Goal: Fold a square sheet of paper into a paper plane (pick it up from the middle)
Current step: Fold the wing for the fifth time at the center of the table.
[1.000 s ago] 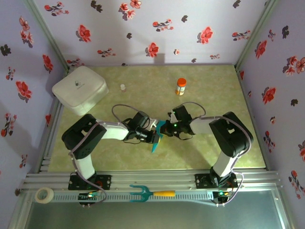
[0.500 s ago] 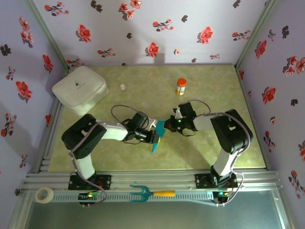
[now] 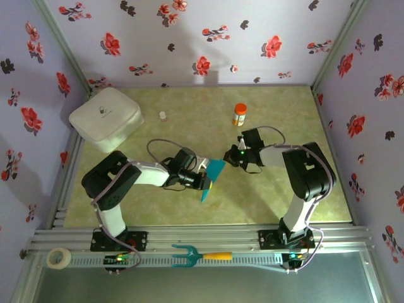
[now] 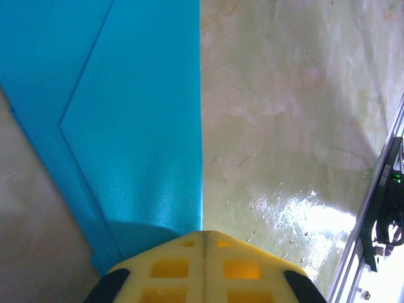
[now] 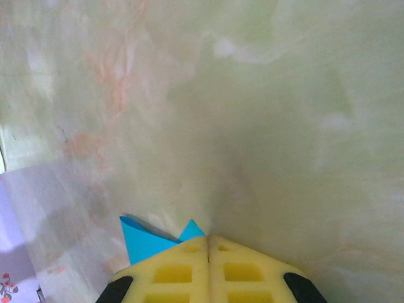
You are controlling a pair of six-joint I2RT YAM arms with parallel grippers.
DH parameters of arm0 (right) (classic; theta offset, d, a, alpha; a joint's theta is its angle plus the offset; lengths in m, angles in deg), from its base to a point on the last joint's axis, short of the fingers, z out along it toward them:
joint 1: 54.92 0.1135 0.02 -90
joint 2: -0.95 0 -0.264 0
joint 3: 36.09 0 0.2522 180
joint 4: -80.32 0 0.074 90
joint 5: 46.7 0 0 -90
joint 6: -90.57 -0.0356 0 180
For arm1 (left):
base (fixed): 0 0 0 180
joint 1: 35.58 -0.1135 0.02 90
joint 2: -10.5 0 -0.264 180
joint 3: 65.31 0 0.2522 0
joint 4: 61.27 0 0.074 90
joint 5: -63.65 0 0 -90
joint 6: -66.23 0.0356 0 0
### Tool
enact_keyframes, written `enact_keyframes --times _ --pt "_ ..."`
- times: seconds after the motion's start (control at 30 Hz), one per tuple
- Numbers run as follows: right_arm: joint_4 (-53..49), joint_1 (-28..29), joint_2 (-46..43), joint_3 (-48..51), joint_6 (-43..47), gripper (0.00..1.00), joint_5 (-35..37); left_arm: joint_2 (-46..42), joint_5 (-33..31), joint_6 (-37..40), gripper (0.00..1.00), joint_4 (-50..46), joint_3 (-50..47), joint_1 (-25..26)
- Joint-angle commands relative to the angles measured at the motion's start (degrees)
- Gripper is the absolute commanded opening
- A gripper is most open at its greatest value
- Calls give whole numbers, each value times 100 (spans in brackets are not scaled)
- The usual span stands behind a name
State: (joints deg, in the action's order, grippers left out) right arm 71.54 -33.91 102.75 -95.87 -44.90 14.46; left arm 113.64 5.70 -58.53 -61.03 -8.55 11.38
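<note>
The teal-blue sheet of paper (image 3: 213,172) lies folded into a narrow creased shape at the middle of the green table (image 3: 284,189). My left gripper (image 3: 205,181) is shut and sits low at the sheet's left side. In the left wrist view its tips (image 4: 203,233) rest on the paper (image 4: 126,126), exactly on its straight right edge. My right gripper (image 3: 231,158) is shut at the sheet's far right corner. In the right wrist view two small paper points (image 5: 148,243) stick out from under its left finger, by its shut tips (image 5: 208,238).
A white rounded box (image 3: 105,118) stands at the back left. A small vial (image 3: 163,116) and an orange bottle (image 3: 240,115) stand behind the arms. A teal pronged tool (image 3: 199,255) and a tape roll (image 3: 59,257) lie on the front rail.
My right gripper has slid right and back along the paper, uncovering more of its far end. The left gripper has stayed in place.
</note>
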Motion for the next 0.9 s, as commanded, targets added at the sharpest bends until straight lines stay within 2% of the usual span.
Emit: enact_keyframes --times 0.0,0.33,0.43,0.53,0.67,0.87 --pt "-139 -231 78 -109 -40 3 463 350 -314 -18 0 -908 -331 -21" --pt "-92 -353 -884 -9 -85 6 0 357 -254 21 0 -960 -284 -20" --pt "244 -239 -1106 226 -230 7 -209 339 -270 15 0 -963 -266 -20" --pt "442 82 -1010 235 -278 6 -613 314 -275 -27 0 -905 -275 -20" --pt "537 565 -699 252 -301 5 -649 306 -293 -71 0 -830 -284 -20" --pt "788 707 -99 351 -361 3 -679 288 -283 -112 0 -785 -284 -20"
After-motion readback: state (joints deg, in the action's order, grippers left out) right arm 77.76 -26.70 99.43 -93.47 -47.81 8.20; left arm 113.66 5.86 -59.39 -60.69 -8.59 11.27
